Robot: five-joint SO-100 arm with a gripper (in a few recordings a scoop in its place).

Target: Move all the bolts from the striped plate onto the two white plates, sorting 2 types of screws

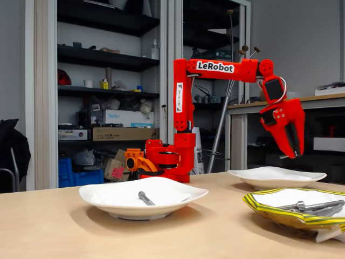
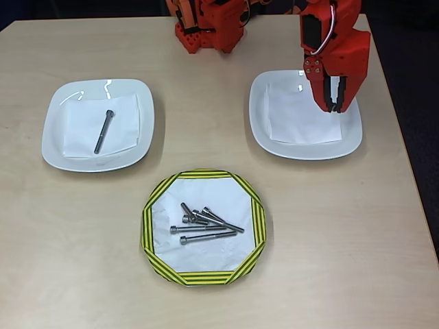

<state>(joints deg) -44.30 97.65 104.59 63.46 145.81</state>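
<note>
1. Behind the light wooden table [image 2: 62, 274] you see dark shelves [image 1: 108, 59] loaded with boxes and small objects, on the left side of the fixed view, and a workbench [image 1: 302, 102] at the right.
2. Your red arm [image 1: 183, 108] stands at the back of the table, top centre of the overhead view, and it carries the label "LeRobot" on the upper link.
3. Your gripper [image 2: 336, 104] hangs in the air over the right white plate [image 2: 305, 147], at the upper right of the overhead view. In the fixed view the gripper [image 1: 291, 154] points down and is clearly above the plate, not touching it.
4. Its jaws are pressed close together, and they hold a metal bolt between their tips.
5. A paper napkin [image 2: 295, 116] lies in the right white plate, and no bolt is visible on it.
6. On the left white plate [image 2: 58, 147], at the left of the overhead view, you have one long thin bolt [image 2: 104, 131] lying on a napkin, slightly slanted.
7. At the lower centre of the overhead view lies the striped plate [image 2: 154, 205], with its yellow and dark green rim.
8. Inside it, the remaining bolts [image 2: 206, 225] lie in a loose heap, some crossing one another. You can count about five, but the exact number is hard to tell.
</note>
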